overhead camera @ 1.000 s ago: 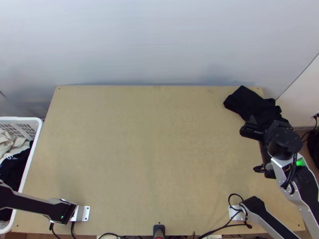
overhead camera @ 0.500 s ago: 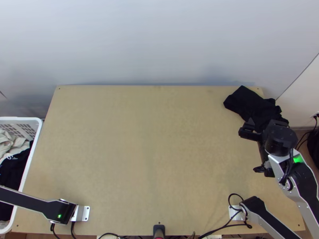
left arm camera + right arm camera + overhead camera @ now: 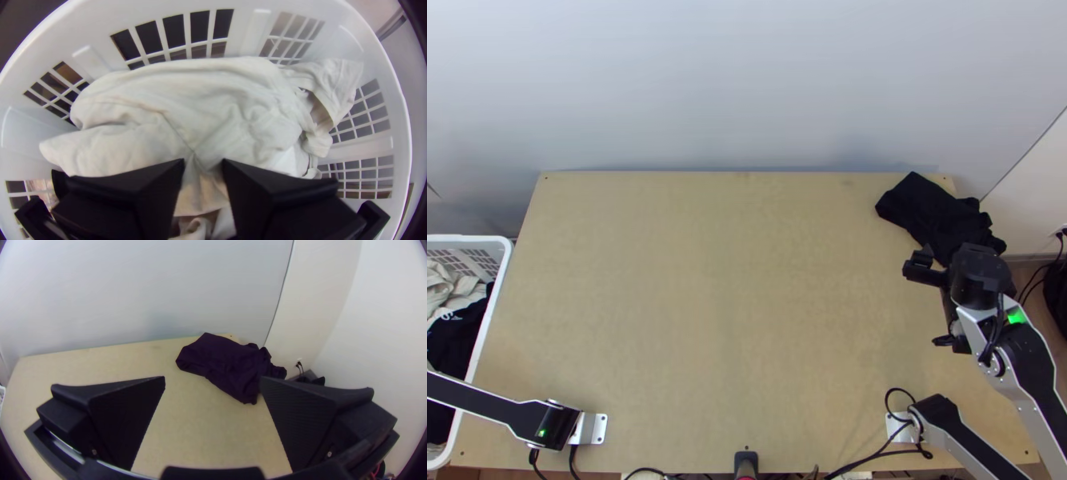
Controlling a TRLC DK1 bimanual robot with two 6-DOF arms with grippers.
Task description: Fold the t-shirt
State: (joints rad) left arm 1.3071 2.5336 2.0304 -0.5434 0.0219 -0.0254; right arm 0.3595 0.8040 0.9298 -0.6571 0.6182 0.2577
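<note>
My right gripper [image 3: 951, 270] stands open at the near side of a bunched black cloth [image 3: 931, 210], which lies at the table's far right corner. The right wrist view has the same cloth [image 3: 231, 364], dark purple there, beyond the parted fingers of the right gripper [image 3: 212, 380], with nothing between them. In the left wrist view my left gripper [image 3: 203, 162] is over crumpled off-white cloth [image 3: 200, 102] in the basket, its fingers a small gap apart. Cloth shows between and beyond them; whether they touch it I cannot tell.
A white slatted basket [image 3: 493, 320] stands against the table's left side, holding the off-white cloth and a black cloth [image 3: 455, 332]. Bare wooden table [image 3: 723, 280] stretches between the arms. Cables [image 3: 875, 454] run along the near edge, and a wall [image 3: 747, 88] rises behind.
The right gripper has drawn back slightly from the black cloth, toward the near edge and a little left. The left arm's link has swung slightly up the picture at the lower left.
</note>
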